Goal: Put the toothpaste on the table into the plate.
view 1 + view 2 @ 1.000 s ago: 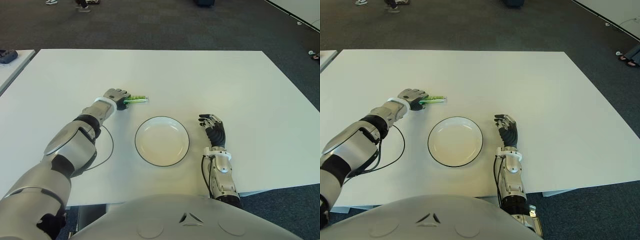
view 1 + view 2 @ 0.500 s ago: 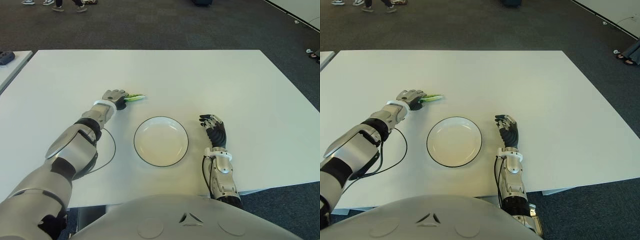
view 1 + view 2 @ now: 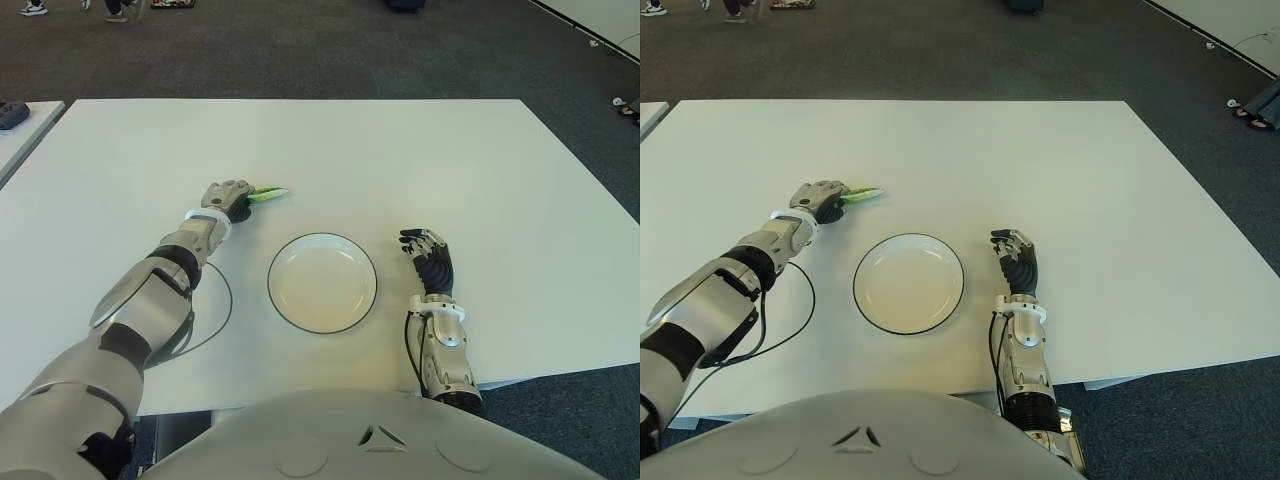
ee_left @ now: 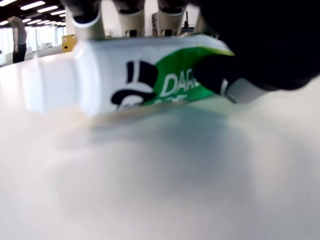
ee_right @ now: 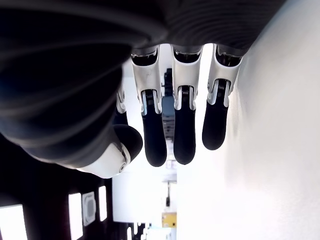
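A green and white toothpaste tube (image 3: 266, 195) (image 4: 140, 82) is held by my left hand (image 3: 229, 198), whose fingers are curled round it, left of and beyond the plate. The tube's tip sticks out toward the right, and in the left wrist view it hovers just above the white table (image 3: 400, 150). The white plate (image 3: 322, 282) with a dark rim sits at the near middle of the table with nothing in it. My right hand (image 3: 428, 258) shows just right of the plate, fingers half curled and holding nothing.
A black cable (image 3: 215, 305) loops over the table beside my left forearm. Another white table's corner (image 3: 20, 120) shows at the far left. Dark carpet lies beyond the table's far edge, with people's feet at the top left.
My left hand has closed on the toothpaste, tilting its tip up and shifting it a little away from me. The right hand has not moved.
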Motion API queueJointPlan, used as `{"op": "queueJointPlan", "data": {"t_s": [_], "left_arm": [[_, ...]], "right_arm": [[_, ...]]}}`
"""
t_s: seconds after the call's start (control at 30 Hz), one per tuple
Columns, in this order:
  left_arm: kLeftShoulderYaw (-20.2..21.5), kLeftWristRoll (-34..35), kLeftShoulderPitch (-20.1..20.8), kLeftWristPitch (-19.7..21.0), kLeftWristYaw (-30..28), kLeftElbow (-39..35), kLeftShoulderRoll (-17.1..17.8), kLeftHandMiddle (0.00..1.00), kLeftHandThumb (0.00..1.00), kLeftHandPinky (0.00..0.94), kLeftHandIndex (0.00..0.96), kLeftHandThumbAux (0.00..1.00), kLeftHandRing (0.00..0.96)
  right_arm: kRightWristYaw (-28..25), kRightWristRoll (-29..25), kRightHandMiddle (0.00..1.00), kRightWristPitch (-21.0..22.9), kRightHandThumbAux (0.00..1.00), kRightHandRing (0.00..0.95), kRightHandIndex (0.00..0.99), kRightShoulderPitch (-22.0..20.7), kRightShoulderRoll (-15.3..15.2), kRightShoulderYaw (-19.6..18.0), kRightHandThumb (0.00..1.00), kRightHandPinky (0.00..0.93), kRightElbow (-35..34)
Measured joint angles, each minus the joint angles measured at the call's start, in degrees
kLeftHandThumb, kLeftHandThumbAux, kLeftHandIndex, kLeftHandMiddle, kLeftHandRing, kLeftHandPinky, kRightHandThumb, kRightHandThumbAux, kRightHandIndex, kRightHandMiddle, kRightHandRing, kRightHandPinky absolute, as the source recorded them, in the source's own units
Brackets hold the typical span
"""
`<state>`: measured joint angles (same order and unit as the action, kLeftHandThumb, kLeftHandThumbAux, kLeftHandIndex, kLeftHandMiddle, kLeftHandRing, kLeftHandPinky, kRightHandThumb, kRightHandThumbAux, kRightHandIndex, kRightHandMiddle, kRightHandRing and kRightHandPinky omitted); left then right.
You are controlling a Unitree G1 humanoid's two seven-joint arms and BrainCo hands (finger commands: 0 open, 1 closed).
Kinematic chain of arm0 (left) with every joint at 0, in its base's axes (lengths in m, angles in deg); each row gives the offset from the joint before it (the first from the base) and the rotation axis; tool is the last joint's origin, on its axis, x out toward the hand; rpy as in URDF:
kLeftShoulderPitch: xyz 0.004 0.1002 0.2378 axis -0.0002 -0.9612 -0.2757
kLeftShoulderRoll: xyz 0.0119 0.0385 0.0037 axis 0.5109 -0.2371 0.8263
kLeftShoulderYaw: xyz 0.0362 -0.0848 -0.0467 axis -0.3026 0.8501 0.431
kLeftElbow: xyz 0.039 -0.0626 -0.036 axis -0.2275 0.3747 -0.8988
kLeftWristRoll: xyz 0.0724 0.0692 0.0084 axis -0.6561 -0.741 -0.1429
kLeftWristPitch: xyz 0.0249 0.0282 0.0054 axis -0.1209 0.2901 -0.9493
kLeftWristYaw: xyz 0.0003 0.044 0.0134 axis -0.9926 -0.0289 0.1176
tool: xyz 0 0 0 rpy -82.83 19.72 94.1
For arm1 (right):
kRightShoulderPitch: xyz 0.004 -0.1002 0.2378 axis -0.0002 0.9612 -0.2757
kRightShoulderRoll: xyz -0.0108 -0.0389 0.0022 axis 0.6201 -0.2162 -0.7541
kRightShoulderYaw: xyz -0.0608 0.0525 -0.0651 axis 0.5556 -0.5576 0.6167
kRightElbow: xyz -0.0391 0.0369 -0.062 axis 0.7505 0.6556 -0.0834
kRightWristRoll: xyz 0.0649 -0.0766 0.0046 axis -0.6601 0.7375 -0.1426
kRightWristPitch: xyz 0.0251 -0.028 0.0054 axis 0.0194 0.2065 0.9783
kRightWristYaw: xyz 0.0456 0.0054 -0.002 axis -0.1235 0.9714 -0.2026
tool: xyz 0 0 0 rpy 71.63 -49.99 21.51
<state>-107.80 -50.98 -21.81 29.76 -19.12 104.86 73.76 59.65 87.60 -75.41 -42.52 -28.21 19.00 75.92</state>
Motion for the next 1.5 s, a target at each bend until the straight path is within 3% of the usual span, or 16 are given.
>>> {"op": "queueJointPlan", "data": {"t_s": [0.47,0.9,1.23,1.5], "left_arm": [[5.8,5.2,-2.1,-1.1,0.9,-0.4,-0.8,0.838,0.792,0.757,0.652,0.465,0.838],[11.2,9.0,-4.5,-1.7,3.2,-0.8,-2.2,0.835,0.826,0.777,0.689,0.487,0.835],[21.1,17.6,-6.8,-2.8,5.5,-1.5,-4.9,0.823,0.865,0.811,0.751,0.599,0.82],[29.3,25.0,-8.2,-5.0,6.5,-2.3,-7.1,0.847,0.835,0.842,0.803,0.687,0.839]], "right_arm": [[-0.1,0.0,0.398,0.1,0.739,0.364,0.413,0.4,-0.1,-0.1,0.695,0.364,-0.5],[-0.1,-0.1,0.399,0.3,0.739,0.371,0.413,0.8,-0.5,-0.1,0.695,0.376,-0.9],[-0.2,-0.2,0.4,0.3,0.739,0.365,0.415,0.8,-0.7,-0.2,0.696,0.364,-0.9],[-0.7,-0.8,0.403,0.3,0.738,0.357,0.417,0.7,-0.7,-0.4,0.694,0.358,-0.7]]}}
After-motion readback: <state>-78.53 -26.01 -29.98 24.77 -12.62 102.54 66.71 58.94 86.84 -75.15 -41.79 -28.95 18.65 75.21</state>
